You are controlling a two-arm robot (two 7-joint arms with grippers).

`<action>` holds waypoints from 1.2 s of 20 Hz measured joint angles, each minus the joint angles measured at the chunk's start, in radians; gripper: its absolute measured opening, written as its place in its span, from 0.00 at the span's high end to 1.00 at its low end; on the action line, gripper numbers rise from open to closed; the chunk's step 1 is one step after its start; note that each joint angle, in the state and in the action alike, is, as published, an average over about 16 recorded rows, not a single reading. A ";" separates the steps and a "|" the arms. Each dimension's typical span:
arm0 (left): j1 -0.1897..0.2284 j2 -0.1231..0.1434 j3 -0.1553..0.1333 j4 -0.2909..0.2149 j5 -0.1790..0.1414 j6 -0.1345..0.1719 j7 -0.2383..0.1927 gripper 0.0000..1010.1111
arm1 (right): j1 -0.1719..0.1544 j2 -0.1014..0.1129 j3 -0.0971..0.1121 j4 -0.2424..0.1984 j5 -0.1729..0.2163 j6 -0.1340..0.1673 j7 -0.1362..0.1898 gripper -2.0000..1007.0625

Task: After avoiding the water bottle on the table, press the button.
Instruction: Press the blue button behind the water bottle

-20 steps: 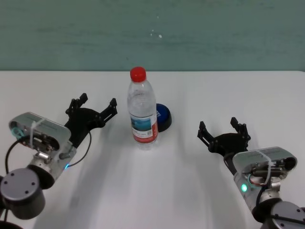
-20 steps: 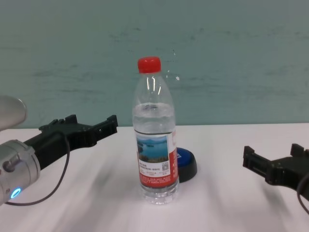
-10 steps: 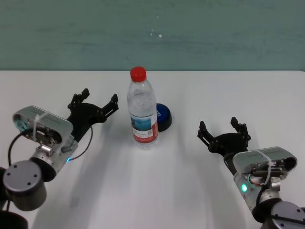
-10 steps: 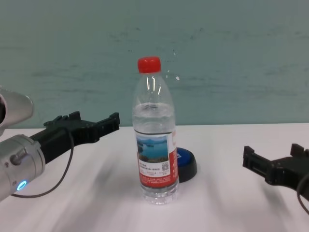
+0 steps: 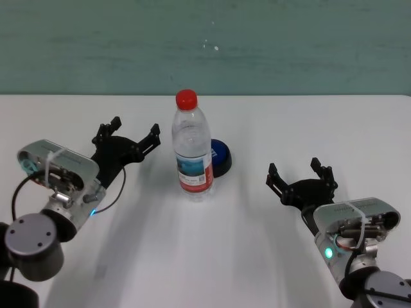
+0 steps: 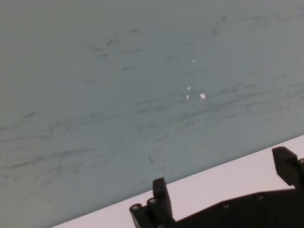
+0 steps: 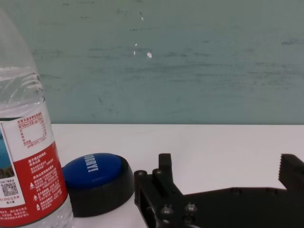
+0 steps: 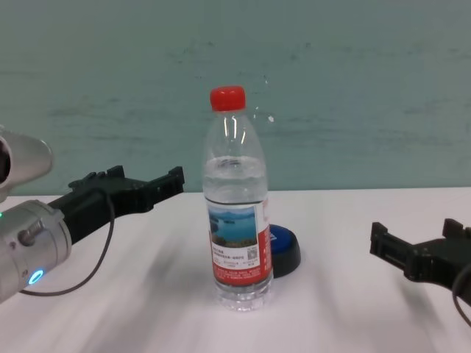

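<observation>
Broadly, the white table (image 5: 212, 256) is carrying everything. Both grippers are spreading their fingers wide and gripping nothing: the left gripper (image 5: 131, 131) is hovering toward the left edge beside the water bottle (image 5: 191, 146), the right gripper (image 5: 302, 173) toward the right edge. Centrally, the bottle is standing upright, with the blue button (image 5: 220, 156) sitting just behind it, toward the far edge.

Wide plain white table (image 5: 212, 256), tall clear plastic water bottle with red cap (image 5: 191, 149) standing upright on it, low blue-domed button on black base (image 5: 219, 156) just behind, touching or nearly so
</observation>
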 joint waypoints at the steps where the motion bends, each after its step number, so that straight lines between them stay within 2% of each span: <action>1: -0.001 -0.001 0.001 0.001 0.000 0.000 0.001 0.00 | 0.000 0.000 0.000 0.000 0.000 0.000 0.000 0.00; 24: -0.046 -0.028 0.027 0.051 0.030 -0.022 0.013 0.00 | 0.000 0.000 0.000 0.000 0.000 0.000 0.000 0.00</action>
